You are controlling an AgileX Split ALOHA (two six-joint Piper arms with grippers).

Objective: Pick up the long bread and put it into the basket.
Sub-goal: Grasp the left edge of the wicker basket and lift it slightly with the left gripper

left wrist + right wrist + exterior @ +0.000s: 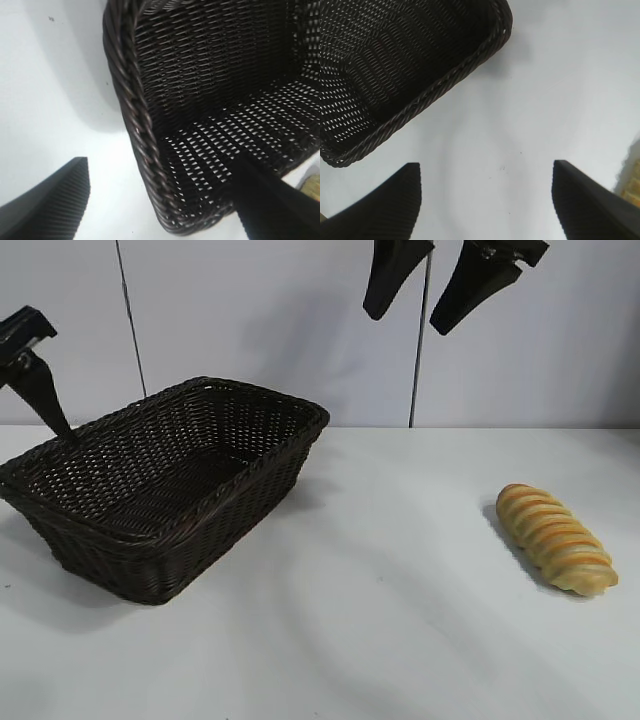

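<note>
Bread [556, 538] at 4 o'clock on bench [400, 620], untouched. Right pincer [435, 295] wide, empty, hanging high: move right over bread, drop, grab midway. Left pincer [160, 200] wide over basket [215, 390] rim.

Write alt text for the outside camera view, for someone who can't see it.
A long bread lies on a white table at right, well apart from a large empty dark wicker basket at left. The right gripper hangs open high above the table, while the left gripper reaches down by the basket's far left rim.
</note>
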